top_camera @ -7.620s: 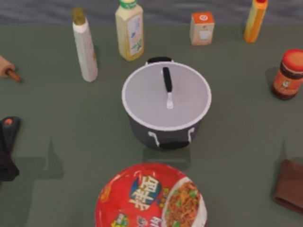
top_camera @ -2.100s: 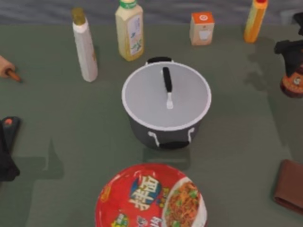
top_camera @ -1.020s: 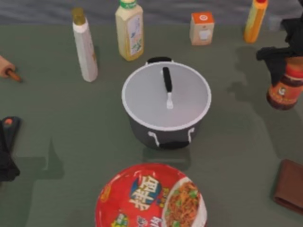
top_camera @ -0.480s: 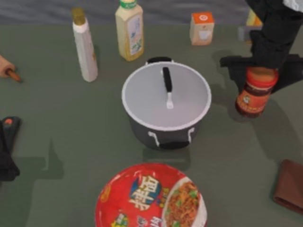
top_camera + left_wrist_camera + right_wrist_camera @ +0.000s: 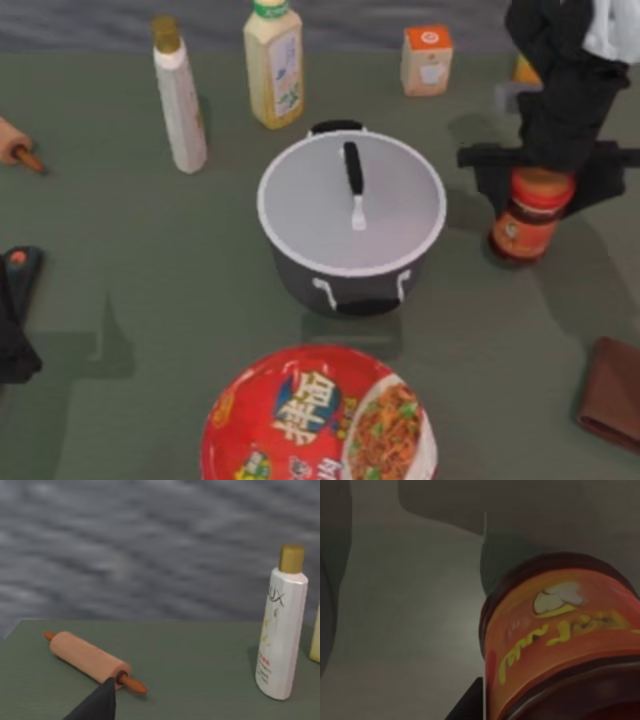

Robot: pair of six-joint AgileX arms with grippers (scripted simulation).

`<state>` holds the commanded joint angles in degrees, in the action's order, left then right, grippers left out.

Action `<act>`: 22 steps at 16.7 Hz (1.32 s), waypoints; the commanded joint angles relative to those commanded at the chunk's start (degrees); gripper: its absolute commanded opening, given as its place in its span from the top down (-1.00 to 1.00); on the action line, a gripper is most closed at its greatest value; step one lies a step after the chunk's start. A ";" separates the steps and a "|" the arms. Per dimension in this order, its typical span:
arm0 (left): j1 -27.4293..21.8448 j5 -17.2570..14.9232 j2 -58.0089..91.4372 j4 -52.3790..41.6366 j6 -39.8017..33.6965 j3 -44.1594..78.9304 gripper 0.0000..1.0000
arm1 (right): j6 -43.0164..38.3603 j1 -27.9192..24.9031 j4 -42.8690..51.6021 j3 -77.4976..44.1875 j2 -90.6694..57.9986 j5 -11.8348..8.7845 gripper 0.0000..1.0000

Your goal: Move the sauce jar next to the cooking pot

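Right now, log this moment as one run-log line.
right gripper: shut on sauce jar | jar: right of cooking pot, apart | left gripper: parked, table's left edge

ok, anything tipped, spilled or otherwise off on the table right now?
Nothing spilled or damaged. The sauce jar leans slightly in the right end effector, to the right of the cooking pot, whose lid sits flat. A rolling pin lies on its side at the left edge. The bottles stand upright. The left arm is parked at the left edge.

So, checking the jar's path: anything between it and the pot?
Nothing: the top view shows bare table between the jar and the pot.
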<state>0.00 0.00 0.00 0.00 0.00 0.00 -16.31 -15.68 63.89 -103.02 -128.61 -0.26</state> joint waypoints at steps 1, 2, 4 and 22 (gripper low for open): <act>0.00 0.00 0.00 0.00 0.00 0.00 -1.00 | -0.03 -0.06 -1.33 1.16 -0.38 0.02 1.00; 0.00 0.00 0.00 0.00 0.00 0.00 -1.00 | -0.05 -0.10 -2.04 1.86 -0.64 0.03 1.00; 0.00 0.00 0.00 0.00 0.00 0.00 -1.00 | -0.06 -0.10 -2.18 2.00 -0.70 0.03 1.00; 0.00 0.00 0.00 0.00 0.00 0.00 -1.00 | -0.06 -0.10 -2.18 2.00 -0.70 0.03 -1.00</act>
<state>0.00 0.00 0.00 0.00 0.00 0.00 -16.36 -15.79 61.71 -101.02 -129.32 -0.23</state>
